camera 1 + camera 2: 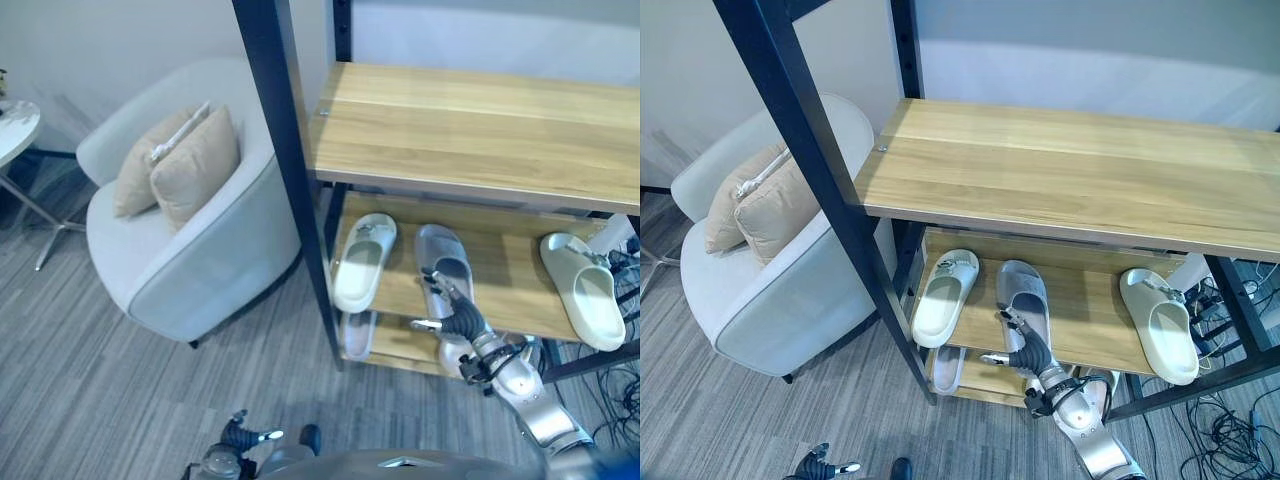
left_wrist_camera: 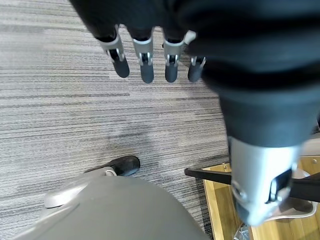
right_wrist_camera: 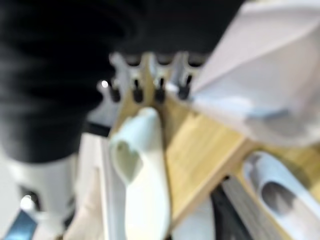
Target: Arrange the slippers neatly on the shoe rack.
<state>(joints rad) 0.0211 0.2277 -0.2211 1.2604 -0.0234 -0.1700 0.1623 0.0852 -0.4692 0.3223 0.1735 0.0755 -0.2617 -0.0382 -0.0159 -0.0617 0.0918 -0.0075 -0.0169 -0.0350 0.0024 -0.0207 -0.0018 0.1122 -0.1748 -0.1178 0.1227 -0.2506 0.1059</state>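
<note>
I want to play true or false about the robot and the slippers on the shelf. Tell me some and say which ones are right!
1. Three slippers lie on the middle shelf. True: a white slipper, a grey slipper and a pale slipper.
2. The right hand reaches to the grey slipper. True.
3. The top shelf is full of slippers. False: it is bare wood.
4. The armchair has two cushions. True.
5. The left hand holds a slipper. False: its fingers hang straight over the floor, holding nothing.
</note>
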